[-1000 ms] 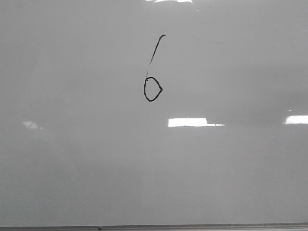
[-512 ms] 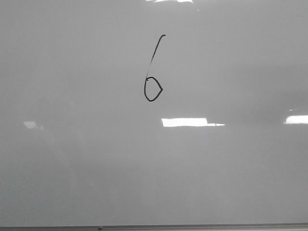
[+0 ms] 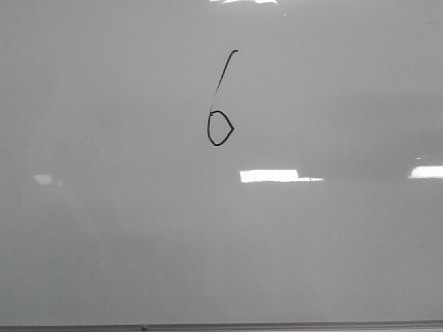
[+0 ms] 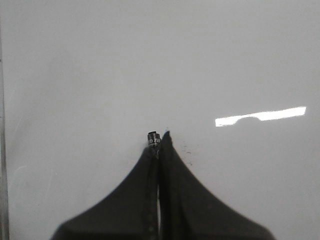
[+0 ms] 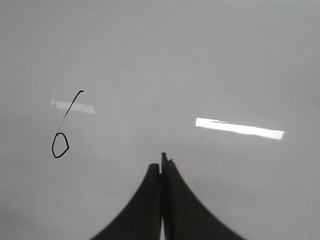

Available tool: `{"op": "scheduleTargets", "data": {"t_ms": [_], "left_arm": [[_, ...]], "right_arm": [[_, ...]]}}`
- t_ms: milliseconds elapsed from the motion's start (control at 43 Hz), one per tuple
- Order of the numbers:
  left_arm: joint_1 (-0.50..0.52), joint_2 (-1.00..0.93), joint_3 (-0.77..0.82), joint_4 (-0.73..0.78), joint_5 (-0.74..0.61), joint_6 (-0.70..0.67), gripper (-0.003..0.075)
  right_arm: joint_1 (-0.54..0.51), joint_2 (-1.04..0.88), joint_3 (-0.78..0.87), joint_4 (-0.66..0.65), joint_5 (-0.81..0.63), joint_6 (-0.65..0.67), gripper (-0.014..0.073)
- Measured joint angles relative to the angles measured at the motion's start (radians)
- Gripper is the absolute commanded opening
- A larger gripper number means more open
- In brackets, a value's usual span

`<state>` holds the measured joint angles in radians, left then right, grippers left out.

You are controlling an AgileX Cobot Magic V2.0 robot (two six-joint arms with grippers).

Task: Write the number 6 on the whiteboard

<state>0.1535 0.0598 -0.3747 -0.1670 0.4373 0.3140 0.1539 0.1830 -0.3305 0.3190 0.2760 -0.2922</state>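
While the number 6 is drawn on the whiteboard, the left claw is clenched on a small dark-tipped object and the right claw is clenched.

Left gripper: two matte black fingers, broad at the base, curving inward to narrow tips, pressed together along a thin central seam. Surface plain, unmarked.

Right gripper: the same pattern, black fingers flaring wide below and tapering to slim points, one tip standing slightly proud of the other.
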Motion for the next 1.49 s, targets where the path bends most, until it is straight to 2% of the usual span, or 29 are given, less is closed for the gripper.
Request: {"op": "scheduleTargets", "data": {"t_ms": [116, 326, 558, 1488], "left_arm": [[-0.021, -0.02, 0.068, 0.048, -0.078, -0.099, -0.002], [-0.122, -0.066, 0.229, 0.136, -0.184, -0.249, -0.002], [-0.151, -0.066, 0.379, 0.167, -0.26, -0.3, -0.002], [-0.151, -0.066, 0.381, 0.167, -0.268, -0.304, -0.002]], "right_arm": [[0.0, 0.0, 0.0, 0.0, 0.0, 0.0, -0.006], [0.0, 0.0, 0.0, 0.002, 0.0, 0.0, -0.006], [0.0, 0.0, 0.0, 0.002, 0.0, 0.0, -0.006], [0.0, 0.0, 0.004, 0.002, 0.0, 0.0, -0.006]]}}
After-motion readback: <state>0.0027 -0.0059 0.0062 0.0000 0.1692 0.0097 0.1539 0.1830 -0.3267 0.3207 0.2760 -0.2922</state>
